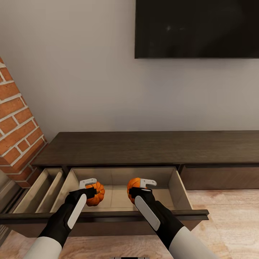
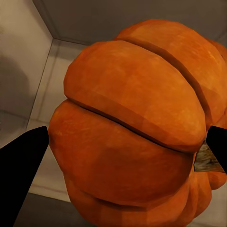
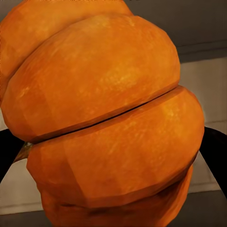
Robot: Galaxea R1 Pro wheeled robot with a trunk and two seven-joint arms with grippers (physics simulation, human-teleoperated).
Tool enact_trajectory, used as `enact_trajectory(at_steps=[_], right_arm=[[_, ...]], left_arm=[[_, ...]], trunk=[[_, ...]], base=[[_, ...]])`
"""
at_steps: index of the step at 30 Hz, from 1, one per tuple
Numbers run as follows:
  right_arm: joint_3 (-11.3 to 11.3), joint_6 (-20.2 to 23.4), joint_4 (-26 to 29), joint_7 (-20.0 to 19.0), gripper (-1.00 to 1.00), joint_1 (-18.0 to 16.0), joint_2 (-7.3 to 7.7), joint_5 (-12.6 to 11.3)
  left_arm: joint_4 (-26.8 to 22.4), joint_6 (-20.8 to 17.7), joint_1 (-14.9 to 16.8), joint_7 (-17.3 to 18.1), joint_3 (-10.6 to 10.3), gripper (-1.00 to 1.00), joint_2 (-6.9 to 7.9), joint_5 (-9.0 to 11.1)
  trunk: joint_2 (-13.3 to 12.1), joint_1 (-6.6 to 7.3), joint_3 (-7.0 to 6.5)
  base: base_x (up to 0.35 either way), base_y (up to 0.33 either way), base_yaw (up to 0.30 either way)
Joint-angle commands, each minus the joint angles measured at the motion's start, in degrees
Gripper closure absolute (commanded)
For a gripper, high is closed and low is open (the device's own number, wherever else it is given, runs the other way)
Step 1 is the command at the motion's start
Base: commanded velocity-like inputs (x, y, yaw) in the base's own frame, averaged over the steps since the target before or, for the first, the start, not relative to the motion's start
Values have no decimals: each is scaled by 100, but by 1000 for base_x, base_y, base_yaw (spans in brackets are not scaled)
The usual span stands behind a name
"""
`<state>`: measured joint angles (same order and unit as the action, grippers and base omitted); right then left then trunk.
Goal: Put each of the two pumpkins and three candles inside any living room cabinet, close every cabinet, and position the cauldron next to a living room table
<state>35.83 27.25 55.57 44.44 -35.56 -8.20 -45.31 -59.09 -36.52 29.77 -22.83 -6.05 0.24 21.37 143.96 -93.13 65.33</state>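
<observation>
Nearest the head camera, two black-and-white robot arms are seen reaching forward and down into an open drawer. The left pincer is closed on a small round orange pumpkin with ribbed sides, which is held within the drawer space toward its left half; in the left wrist view the same pumpkin is seen clamped between two dark fingertips, with its pale stem end turned to one side. The right pincer is likewise closed on a second ribbed orange pumpkin, held toward the middle of the drawer, well apart from the first; in the right wrist view this pumpkin is pressed between dark fingers at both edges. Whether either pumpkin touches the drawer floor cannot be told. The wide pulled-out drawer with pale beige inner walls belongs to a long, low, dark brown wooden cabinet with a flat top, which is set against a light grey wall. A second, narrower drawer is also drawn out beside it, on the left. A red brick column is seen at the cabinet's left end, a black flat screen is mounted on the wall above, and a light wooden floor is visible below.
</observation>
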Motion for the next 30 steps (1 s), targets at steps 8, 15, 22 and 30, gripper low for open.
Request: enact_trajectory(at_steps=[8, 15, 22, 30], right_arm=[[12, 17, 7, 38, 100, -7, 2, -32], [12, 17, 6, 38, 100, -4, 2, -38], [12, 14, 4, 31, 100, -5, 2, -20], [35, -137, -2, 30, 100, -3, 2, 1]], left_arm=[[-12, -13, 3, -37, -11, -100, 3, 52], [-8, -19, 3, -37, -2, -100, 3, 52], [-38, -21, 3, -34, -2, -100, 3, 58], [-197, -52, 3, -6, 14, -100, 21, 105]], trunk=[[2, 1, 5], [2, 1, 5], [2, 1, 5], [2, 1, 5]], base=[[0, 0, 0], [0, 0, 0], [0, 0, 0], [0, 0, 0]])
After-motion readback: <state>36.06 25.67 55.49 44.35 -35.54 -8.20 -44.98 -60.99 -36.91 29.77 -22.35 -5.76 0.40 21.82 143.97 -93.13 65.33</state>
